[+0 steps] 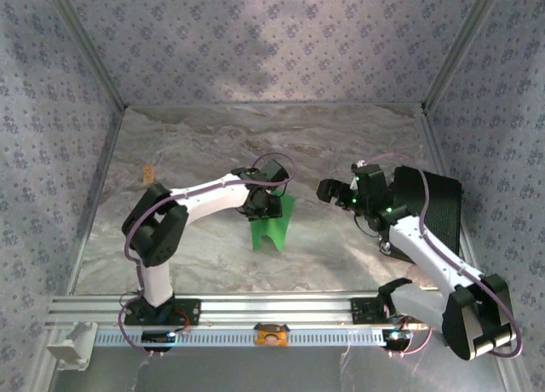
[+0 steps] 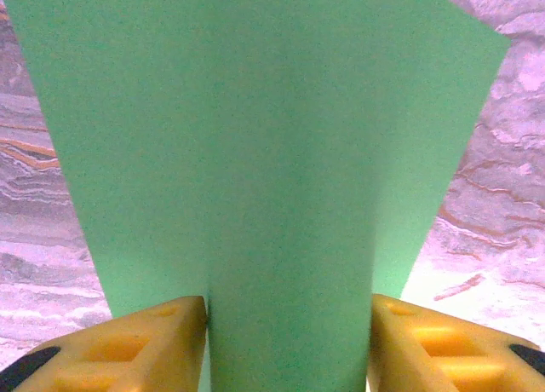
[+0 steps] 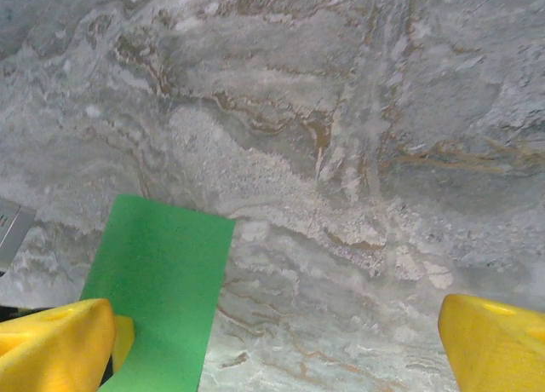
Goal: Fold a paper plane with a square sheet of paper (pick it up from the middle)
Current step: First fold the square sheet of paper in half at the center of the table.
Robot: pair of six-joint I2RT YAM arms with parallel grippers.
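Finding 1, grip: the left gripper [image 1: 260, 203] stands at the middle of the table [image 1: 204, 136] with its jaws drawn in on the centre of the square sheet of paper [image 1: 274, 226]. In the left wrist view both yellow fingers [image 2: 153, 337] press against a raised middle band of the sheet, which bows up between them. The hold is judged a pinch, not yet a lift, since the sheet's near edge appears to rest on the table.

Finding 2, governing relation: the raised band runs straight ahead of the left gripper, along its pointing direction, and the sheet's two flanks fall away to either side. The left arm is the nearer one (it is already on the sheet). Its forearm reaches out from the base toward the centre, wrist pitched downward.

Finding 3, second arm: the right gripper [image 1: 330, 190] hangs with its jaws spread wide and holds nothing. The sheet lies to its left, near but apart, and its wrist view shows a green corner [image 3: 162, 281] just beside one finger
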